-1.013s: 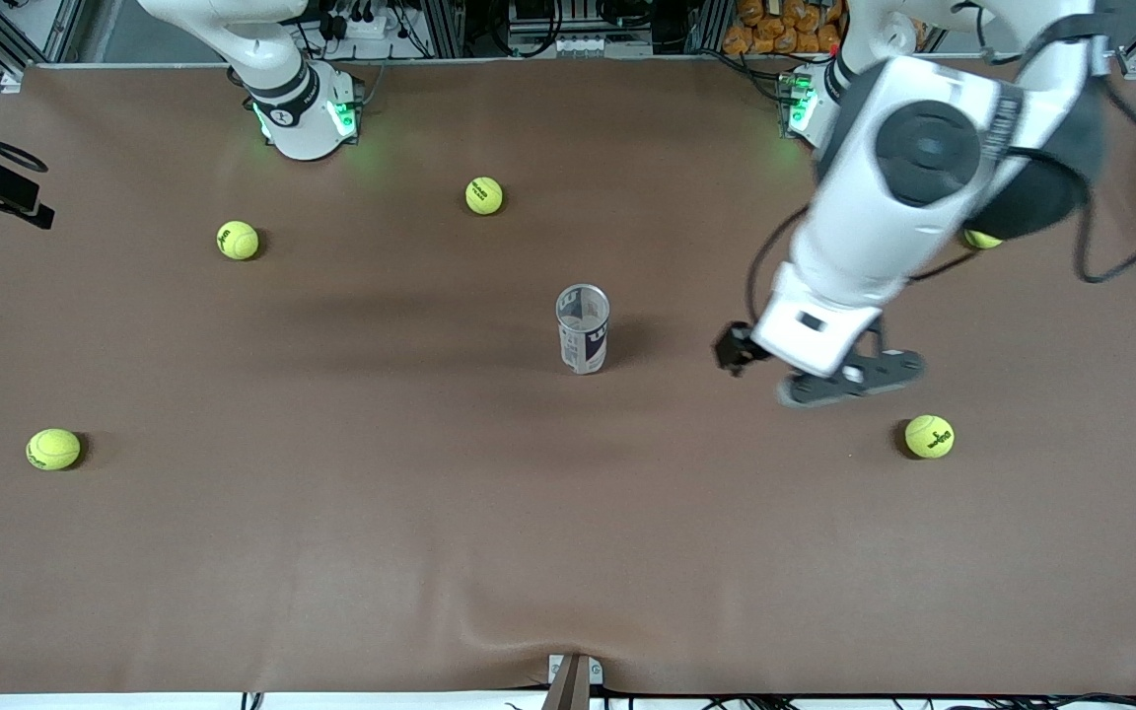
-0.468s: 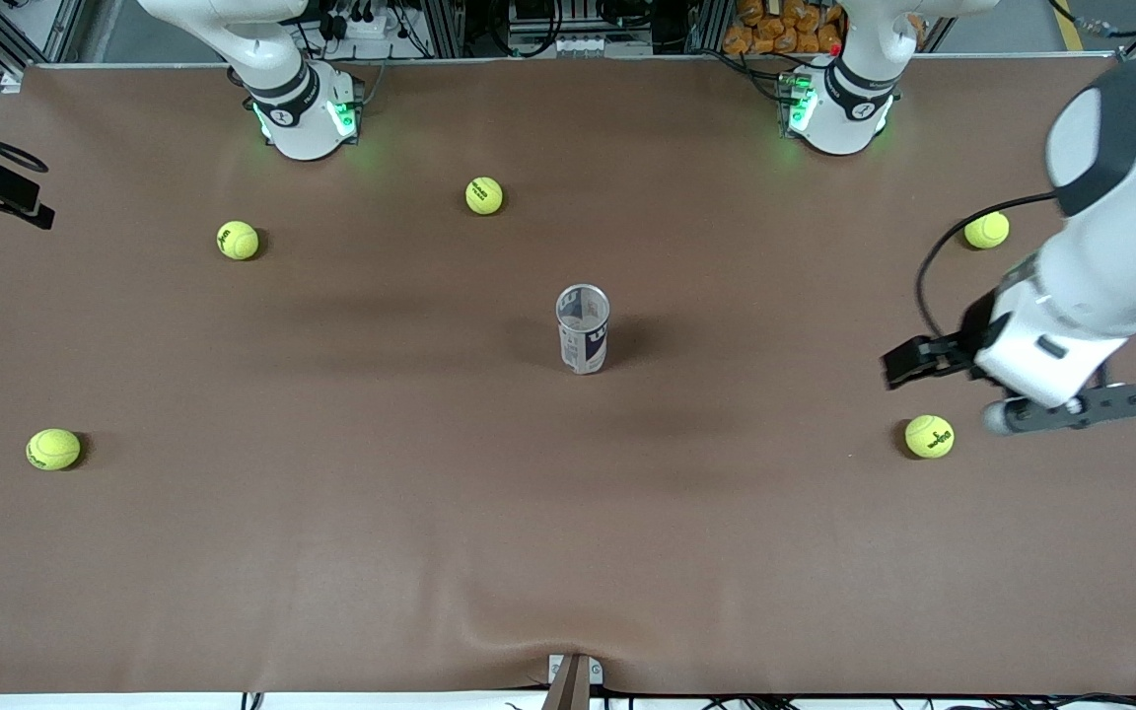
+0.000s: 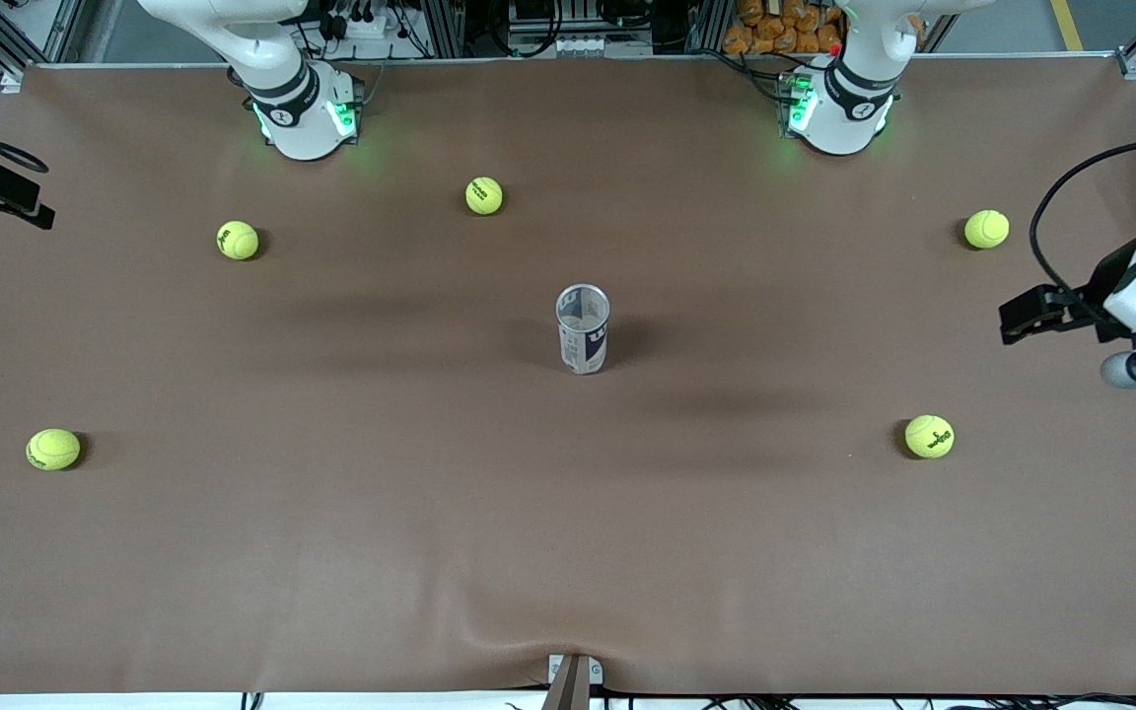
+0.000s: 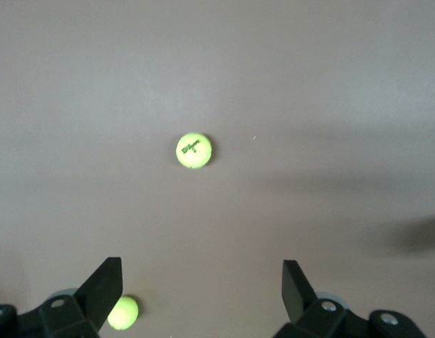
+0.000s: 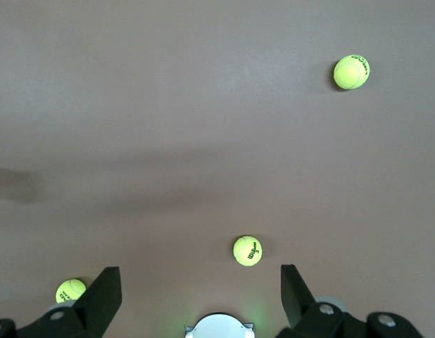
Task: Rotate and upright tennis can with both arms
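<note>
A: Where is the slim clear-plastic tennis can (image 3: pixel 583 341) with the white and dark-blue label?

B: It stands upright at the frame's centre on the brown desk (image 3: pixel 331 552); the task looks done.

A: And the end effectors?

B: The left end effector (image 4: pixel 202 289), at the right edge of the frame, is wide open and empty. The right end effector (image 5: pixel 200 292) is also wide open and empty. Next, both only need to rest.

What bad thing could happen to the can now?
The tennis can stands upright alone mid-table with nothing holding it, so a bump could probably tip it. Loose tennis balls, like one nearer the camera toward the left arm's end, might roll. The open left gripper hangs over that end; passing low could knock a ball.
</note>
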Available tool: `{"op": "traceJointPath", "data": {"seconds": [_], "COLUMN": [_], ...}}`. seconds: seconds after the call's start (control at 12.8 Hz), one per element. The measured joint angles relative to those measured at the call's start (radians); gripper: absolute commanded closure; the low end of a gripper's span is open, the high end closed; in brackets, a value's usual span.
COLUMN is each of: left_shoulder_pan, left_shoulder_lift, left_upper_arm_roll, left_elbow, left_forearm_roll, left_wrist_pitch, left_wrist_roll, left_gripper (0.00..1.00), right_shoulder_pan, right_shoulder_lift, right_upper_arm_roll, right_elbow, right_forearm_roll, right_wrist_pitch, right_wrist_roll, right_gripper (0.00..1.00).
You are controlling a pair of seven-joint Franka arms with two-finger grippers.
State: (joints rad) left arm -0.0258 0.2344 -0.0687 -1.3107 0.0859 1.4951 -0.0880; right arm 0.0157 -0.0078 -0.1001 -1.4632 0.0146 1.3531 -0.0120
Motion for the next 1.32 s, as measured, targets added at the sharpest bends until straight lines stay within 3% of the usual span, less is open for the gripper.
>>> {"op": "traceJointPath", "data": {"seconds": [0.7, 1.32], "left_shoulder_pan": [0.000, -0.001], "left_shoulder_lift": [-0.318, -0.291], "left_upper_arm_roll": [0.027, 0.056], "left_elbow": [-0.320, -0.335], "left_forearm_roll": [-0.007, -0.007], "left_wrist_pitch": [0.051, 0.123], "left_wrist_roll": [0.005, 0.043], "left_gripper": [0.00, 0.00], "right_shoulder_pan": [0.000, 0.000], "right_shoulder_lift": [0.005, 0.007], "right_upper_arm_roll": [0.000, 0.000], "right_elbow": [0.000, 0.000], "right_forearm_roll": [0.000, 0.000], "right_wrist_pitch": [0.040, 0.050], "right_wrist_roll": [0.000, 0.000], "right_gripper": [0.00, 0.00]}}
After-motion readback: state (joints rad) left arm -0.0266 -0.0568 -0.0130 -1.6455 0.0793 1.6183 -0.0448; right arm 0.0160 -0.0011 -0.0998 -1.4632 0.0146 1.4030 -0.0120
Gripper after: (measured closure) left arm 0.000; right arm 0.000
